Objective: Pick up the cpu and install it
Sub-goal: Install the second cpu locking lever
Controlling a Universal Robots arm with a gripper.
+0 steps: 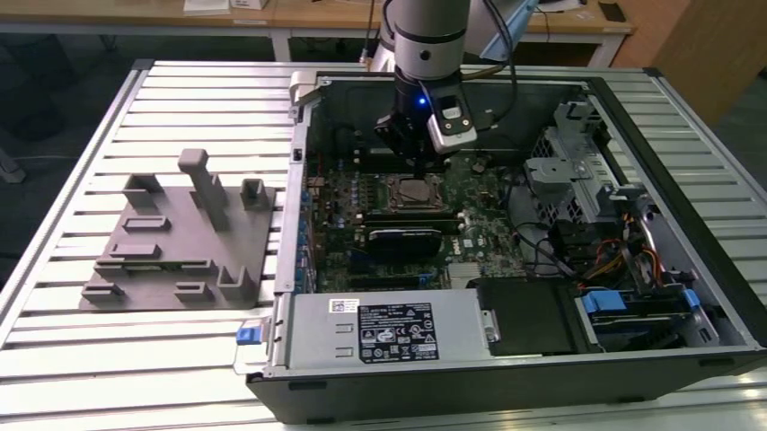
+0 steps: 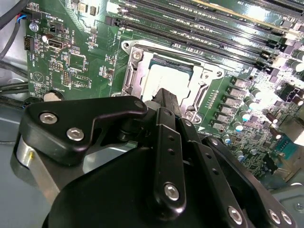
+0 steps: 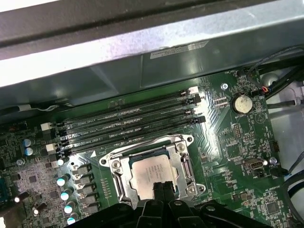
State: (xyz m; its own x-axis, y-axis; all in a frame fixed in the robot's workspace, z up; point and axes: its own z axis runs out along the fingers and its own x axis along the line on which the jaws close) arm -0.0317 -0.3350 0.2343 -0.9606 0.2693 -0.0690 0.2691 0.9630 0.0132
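The cpu (image 1: 416, 189) lies flat in the motherboard socket inside the open computer case, its silvery top showing in both wrist views (image 3: 148, 172) (image 2: 164, 76). A metal socket frame (image 3: 186, 166) (image 2: 129, 71) surrounds it. My gripper (image 1: 421, 169) hangs just above the cpu. Its two black fingers are pressed together with nothing between them, as both wrist views show (image 3: 164, 188) (image 2: 166, 97). Whether the fingertips touch the chip I cannot tell.
A grey plastic fixture (image 1: 180, 238) with upright blocks stands on the slatted table at the exterior view's left. Memory slots (image 3: 128, 121) run beside the socket. The power supply (image 1: 383, 328), cables (image 1: 545, 247) and drive cage (image 1: 587, 171) crowd the case.
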